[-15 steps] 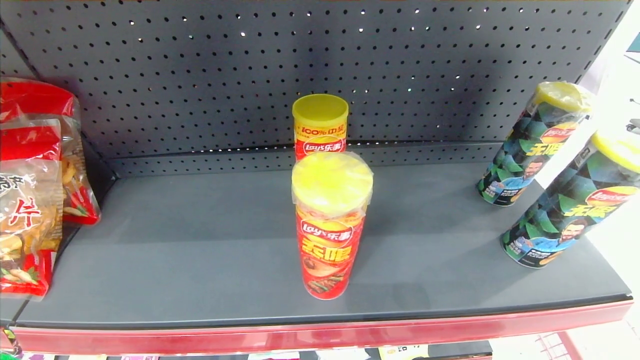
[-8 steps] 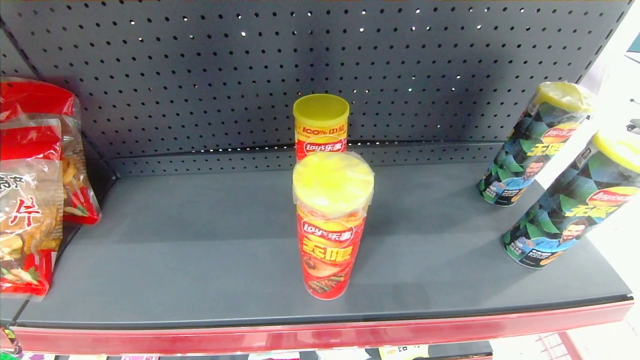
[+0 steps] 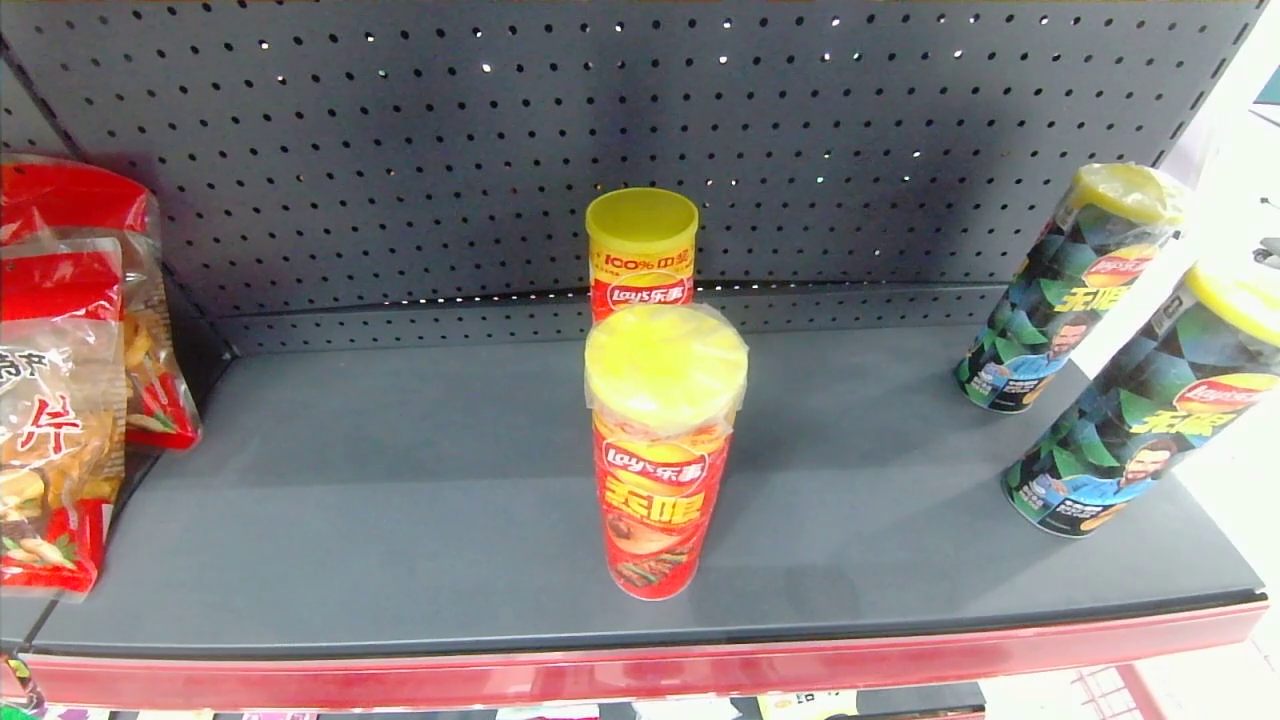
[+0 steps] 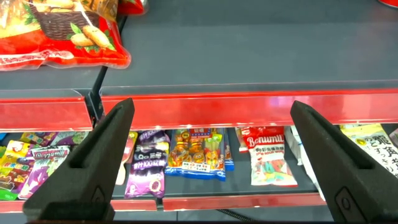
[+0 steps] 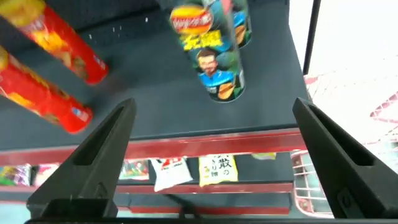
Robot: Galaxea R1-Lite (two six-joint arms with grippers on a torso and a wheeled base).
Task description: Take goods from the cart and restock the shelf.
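**Item 1.** Shelf board (image 3: 400, 520): dark grey. It has a perforated back panel (image 3: 400, 150) at 12 o'clock and a red price rail (image 3: 600, 675) along its 6 o'clock edge.

**Item 2.** Front red can (image 3: 655, 480): yellow lid under clear wrap. We log it upright near the board's centre, a little toward 6 o'clock.

**Item 3.** Rear red can (image 3: 641, 255): yellow lid, upright. It stands directly at 12 o'clock from the front red can, close to the back panel. The front can hides its lower part.

**Item 4.** Rear dark can (image 3: 1065, 300): dark patterned sleeve, yellow lid. We place it at 2 o'clock on the board, well apart from the red cans.

**Item 5.** Front dark can (image 3: 1130, 440): same pattern and lid. It sits at about 4 o'clock, near the rear dark can and close to the board's 3 o'clock end.

**Item 6.** Snack bags (image 3: 60, 400): red and clear packs, grouped at the 9 o'clock end.

**Item 7.** Left gripper (image 4: 211, 106): we record it out in front of the price rail, near the snack bags' end. Its jaws are spread wide. Beyond it, packets on the lower shelf (image 4: 196, 152) hang in a row.

**Item 8.** Right gripper (image 5: 214, 102): out in front of the rail toward the 3 o'clock end, facing the front dark can. Its jaws are spread wide.
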